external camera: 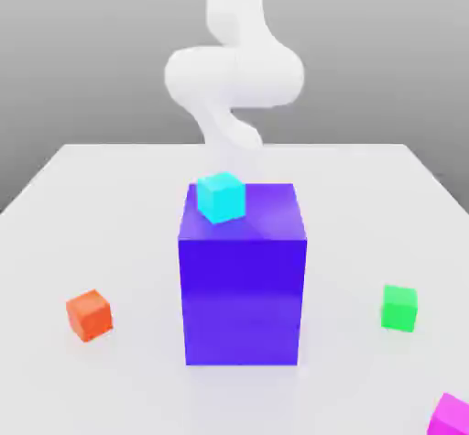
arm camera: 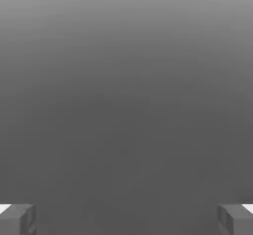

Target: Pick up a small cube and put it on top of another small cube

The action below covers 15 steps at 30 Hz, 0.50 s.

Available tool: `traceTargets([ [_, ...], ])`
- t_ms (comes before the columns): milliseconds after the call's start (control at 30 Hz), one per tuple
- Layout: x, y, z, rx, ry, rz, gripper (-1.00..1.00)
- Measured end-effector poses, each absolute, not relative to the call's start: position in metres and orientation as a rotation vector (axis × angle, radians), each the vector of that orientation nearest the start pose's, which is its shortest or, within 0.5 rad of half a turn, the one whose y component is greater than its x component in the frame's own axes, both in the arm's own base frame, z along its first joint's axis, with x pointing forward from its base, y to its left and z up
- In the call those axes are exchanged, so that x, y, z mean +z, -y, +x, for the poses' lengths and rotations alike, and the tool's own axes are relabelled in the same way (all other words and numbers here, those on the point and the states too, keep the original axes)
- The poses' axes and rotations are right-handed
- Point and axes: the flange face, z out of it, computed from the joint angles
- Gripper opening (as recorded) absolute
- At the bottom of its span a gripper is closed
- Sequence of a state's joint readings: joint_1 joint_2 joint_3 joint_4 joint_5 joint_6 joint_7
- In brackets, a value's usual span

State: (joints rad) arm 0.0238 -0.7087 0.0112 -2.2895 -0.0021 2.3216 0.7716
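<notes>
Hand view to begin, and the gripper (arm camera: 126,219) is open, its two fingers standing wide apart with nothing between them, only plain grey beyond. Over to the exterior view, and the Panda arm (external camera: 234,74) comes down on the far side, towards the tabletop's (external camera: 110,209) far edge, just beyond the big blue-violet box (external camera: 243,301). And here's the relation that matters: that box stands between the arm and the loose cubes out front!

Closest to the arm is the cyan cube (external camera: 221,198), up on the box's top face, over towards its left edge in the exterior view. Down on the tabletop, nearer the camera, the orange-red cube (external camera: 90,315) sits towards the left edge, turned at an angle; the green cube (external camera: 399,308) lies towards the right edge, and the magenta cube (external camera: 450,418) nearer still, on that same right-hand side.

Which small cube gets lifted? The task doesn't say, so I can't call it. Looks like the approach is the step in hand, no stack made. Go for a tabletop cube and the arm probably needs to stay high over the box or swing wide around it; cut low, and it could clip the box or knock the cyan one off.
</notes>
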Motion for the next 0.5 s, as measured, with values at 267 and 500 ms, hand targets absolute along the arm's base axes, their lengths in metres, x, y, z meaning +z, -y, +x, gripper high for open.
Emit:
traceTargets([
  [267, 0.586, -0.074, 0.466, -0.754, -0.738, -2.757, 0.00],
  [500, 0.481, -0.134, 0.513, -0.549, -0.499, -2.926, 0.00],
])
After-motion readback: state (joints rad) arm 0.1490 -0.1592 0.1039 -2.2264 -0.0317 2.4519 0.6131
